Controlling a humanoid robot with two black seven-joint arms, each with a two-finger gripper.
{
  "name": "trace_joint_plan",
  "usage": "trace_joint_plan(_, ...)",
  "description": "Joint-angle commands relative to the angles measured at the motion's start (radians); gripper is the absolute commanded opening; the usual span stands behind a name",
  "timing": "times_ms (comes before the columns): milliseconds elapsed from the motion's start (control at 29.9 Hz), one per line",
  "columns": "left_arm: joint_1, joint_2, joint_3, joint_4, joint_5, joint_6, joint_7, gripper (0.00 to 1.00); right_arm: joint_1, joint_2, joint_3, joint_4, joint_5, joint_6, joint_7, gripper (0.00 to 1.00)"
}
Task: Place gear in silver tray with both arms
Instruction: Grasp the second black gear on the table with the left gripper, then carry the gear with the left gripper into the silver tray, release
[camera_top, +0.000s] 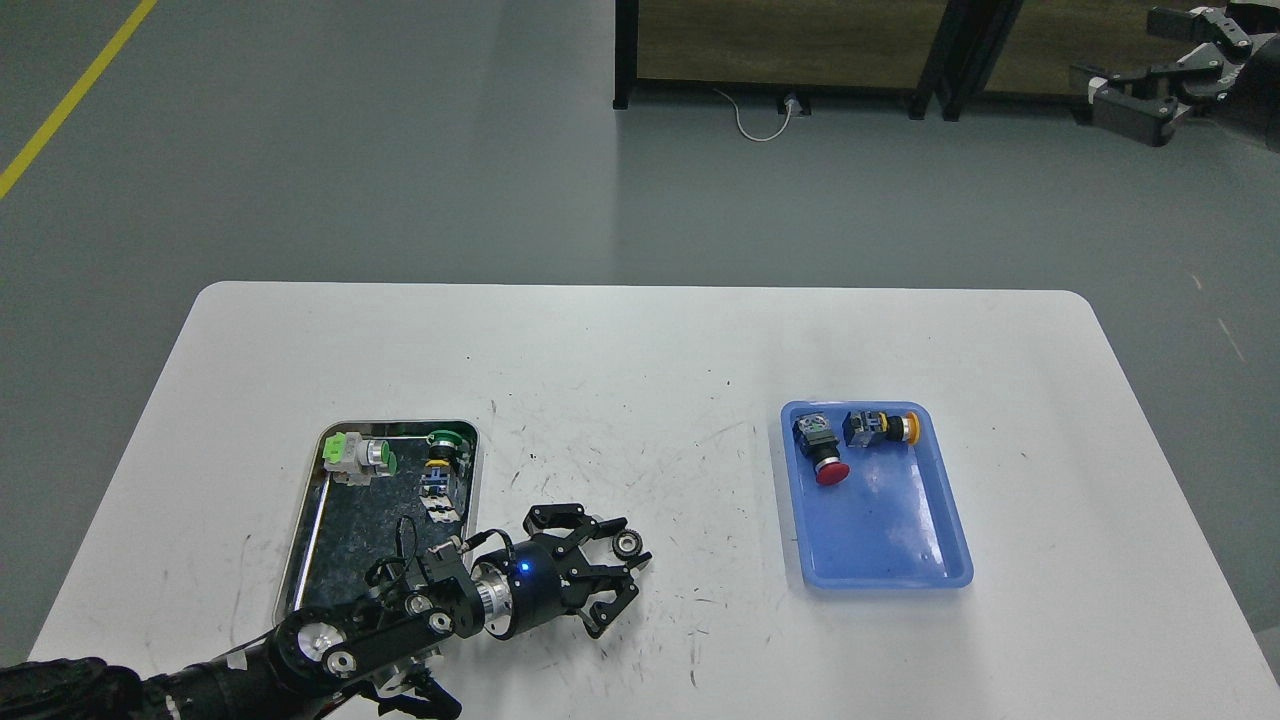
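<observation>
The silver tray (300, 530) lies at the table's front left. It holds a white and green push-button switch (356, 458) and a green-capped switch with a yellow ring and blue block (441, 468). My left gripper (622, 577) is just right of the tray's front corner, low over the table, with its claws closed on a gear. The small round silver-black gear is held between the claw tips. My right gripper (1115, 50) is raised far at the top right, off the table, open and empty.
A blue plastic tray (880, 560) lies at the right of the table with a red mushroom button (824, 455) and a yellow-capped switch (882, 428) at its far end. The white table (640, 380) is scuffed. A dark frame and a white cable stand on the floor behind.
</observation>
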Motion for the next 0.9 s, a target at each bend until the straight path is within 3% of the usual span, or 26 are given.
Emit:
trace_joint_plan(0,-0.005,0.000,0.000,0.001,0.000,-0.001,0.006,0.36,-0.003,0.000,0.000,0.000,-0.002,0.000,0.000,0.83)
trace_joint_plan(201,-0.016,0.000,0.003,-0.007,-0.001,-0.001,0.026,0.23,-0.003,0.000,0.000,0.000,-0.002,0.000,0.000,0.83)
trace_joint_plan(434,-0.036,0.011,-0.026,-0.091,-0.003,0.002,0.043,0.22,-0.003,-0.002,0.000,0.000,-0.002,0.000,0.002,0.83)
trace_joint_plan(668,-0.054,0.195,-0.144,-0.255,-0.035,0.002,0.095,0.22,-0.005,0.000,0.003,-0.002,-0.002,0.000,0.003,0.84)
trace_joint_plan(869,-0.045,0.482,-0.178,-0.441,-0.084,0.005,0.099,0.22,-0.005,0.018,0.014,-0.008,-0.003,0.000,0.003,0.84)
